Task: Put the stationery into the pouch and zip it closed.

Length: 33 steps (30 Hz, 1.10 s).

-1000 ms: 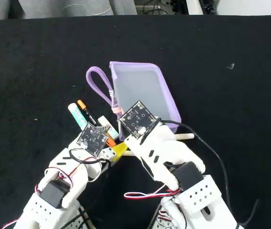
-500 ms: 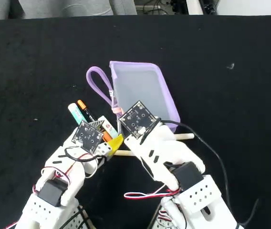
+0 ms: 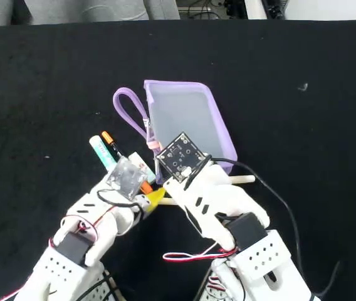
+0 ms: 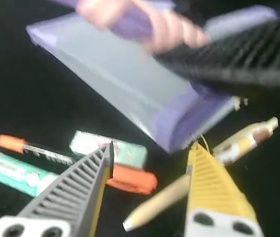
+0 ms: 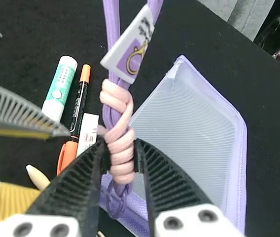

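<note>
A purple pouch [image 3: 187, 119] with a clear mesh face lies flat at mid-table, its strap loop [image 3: 128, 106] to its left. My right gripper [image 5: 118, 150] is shut on the pouch's pink coiled zip pull [image 5: 118, 140] at the near corner [image 5: 125, 207]. Beside that corner lie a green-white glue stick [image 3: 101, 152], an orange-capped marker [image 3: 110, 145], an eraser [image 4: 108, 148] and a wooden pencil [image 4: 159, 202]. My left gripper [image 4: 152, 148] hangs open just above the pencil and marker, holding nothing.
The black table [image 3: 303, 88] stretches wide on all sides of the pouch. The pencil's far end [image 3: 244, 179] pokes out from under the right arm [image 3: 228, 207]. Both arms crowd the near edge of the table.
The left wrist has tilted and shifted slightly over the stationery, with its yellow finger staying near the pencil. The right arm and pouch have not moved.
</note>
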### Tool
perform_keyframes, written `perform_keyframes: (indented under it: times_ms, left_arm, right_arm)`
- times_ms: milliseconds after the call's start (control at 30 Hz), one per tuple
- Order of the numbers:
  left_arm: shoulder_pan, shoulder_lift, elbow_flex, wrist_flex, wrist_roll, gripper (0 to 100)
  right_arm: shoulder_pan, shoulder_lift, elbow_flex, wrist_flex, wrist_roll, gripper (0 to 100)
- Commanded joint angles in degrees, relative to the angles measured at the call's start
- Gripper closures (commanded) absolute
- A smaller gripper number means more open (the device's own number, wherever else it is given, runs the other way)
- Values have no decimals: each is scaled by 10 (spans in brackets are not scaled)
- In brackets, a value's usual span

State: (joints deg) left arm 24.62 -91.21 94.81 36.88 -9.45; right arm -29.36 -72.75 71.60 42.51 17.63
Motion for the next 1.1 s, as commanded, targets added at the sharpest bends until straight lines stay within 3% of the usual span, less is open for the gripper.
perform_keyframes:
  times_ms: [0, 233, 733, 1067]
  left_arm:
    - [6, 55, -64, -22, 33, 752]
    - [4, 166, -68, -122, 34, 752]
    - [9, 174, -85, -124, 35, 752]
    - [9, 55, -35, -123, 34, 788]
  right_arm:
    - [-9, -11, -37, -15, -4, 987]
    - [-8, -11, -37, -12, -4, 987]
    - [-6, -11, -34, -12, -4, 987]
    - [-5, -11, -32, -12, -4, 987]
